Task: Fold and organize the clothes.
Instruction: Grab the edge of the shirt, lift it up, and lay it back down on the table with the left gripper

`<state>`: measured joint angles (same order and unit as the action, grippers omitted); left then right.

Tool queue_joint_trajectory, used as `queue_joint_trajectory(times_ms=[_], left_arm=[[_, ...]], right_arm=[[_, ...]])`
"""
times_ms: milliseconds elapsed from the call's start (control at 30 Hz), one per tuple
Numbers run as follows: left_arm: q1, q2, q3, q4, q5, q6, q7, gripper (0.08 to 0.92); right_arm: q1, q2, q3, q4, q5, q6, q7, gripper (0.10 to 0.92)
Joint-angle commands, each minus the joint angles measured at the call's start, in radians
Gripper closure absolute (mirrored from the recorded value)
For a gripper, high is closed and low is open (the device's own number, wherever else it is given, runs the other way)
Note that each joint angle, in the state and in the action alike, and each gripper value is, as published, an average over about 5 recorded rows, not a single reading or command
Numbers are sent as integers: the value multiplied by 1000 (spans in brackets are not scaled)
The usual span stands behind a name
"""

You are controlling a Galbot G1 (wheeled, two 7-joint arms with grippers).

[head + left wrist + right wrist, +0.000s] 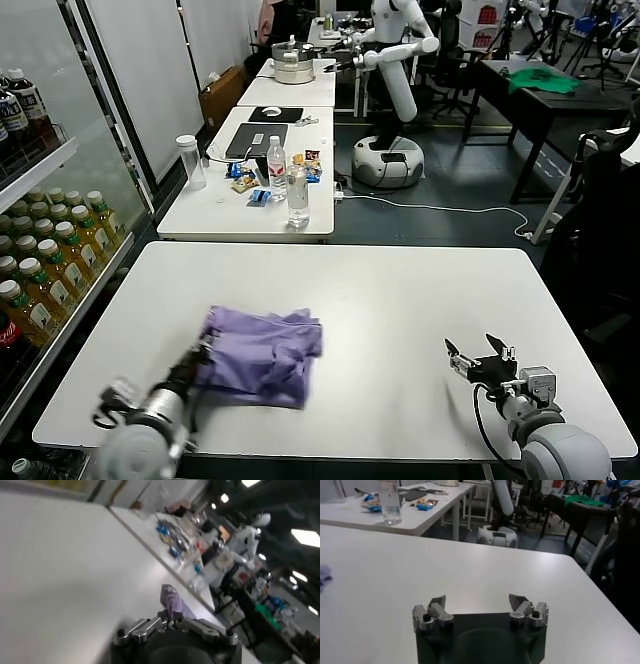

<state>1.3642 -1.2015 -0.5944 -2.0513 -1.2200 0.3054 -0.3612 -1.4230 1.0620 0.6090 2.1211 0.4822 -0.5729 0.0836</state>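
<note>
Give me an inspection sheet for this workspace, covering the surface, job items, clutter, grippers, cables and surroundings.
Surface: white table, bare apart from the shirt.
Job's things: lavender T-shirt, bunched into a rough fold at front left.
Clutter: nothing seen on the table.
Grippers: left gripper at the shirt's left edge, shut on a pinch of fabric; right gripper open, low over bare table at front right.
Cables: white cable on the floor beyond the table.
Surroundings: drinks shelf at left; second table with bottles and snacks behind; another robot farther back.
</note>
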Motion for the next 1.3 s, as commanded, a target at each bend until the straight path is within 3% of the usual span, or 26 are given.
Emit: queue_joint_trajectory(times_ms=[33, 167, 333, 533, 733, 933, 1067, 1300], left_arm=[[-20, 252, -459, -76, -442, 71, -19, 879], [-27, 278, -466, -142, -440, 79, -18, 879], [0, 205, -180, -224, -101, 71, 45, 879], [-69, 75, 302, -110, 441, 31, 115, 879], [-147, -40, 550, 46, 730, 34, 111, 879], [-188, -90, 648, 74, 767, 36, 107, 879], [-216, -102, 651, 75, 750, -47, 127, 856], [-169, -73, 599, 5, 724, -156, 146, 673]], right_arm=[[7, 6, -5, 2, 0, 2, -2, 203], [2, 14, -5, 7, -1, 6, -3, 203], [-12, 22, -2, 16, -4, 11, -6, 203], [-19, 37, -2, 28, -12, 12, -4, 203], [-21, 35, 10, 35, -9, 12, -5, 203], [-13, 16, 25, 33, 8, 12, -11, 203], [9, 0, 16, 31, 21, 16, -20, 203], [86, -5, -70, 32, 56, 45, -19, 203]])
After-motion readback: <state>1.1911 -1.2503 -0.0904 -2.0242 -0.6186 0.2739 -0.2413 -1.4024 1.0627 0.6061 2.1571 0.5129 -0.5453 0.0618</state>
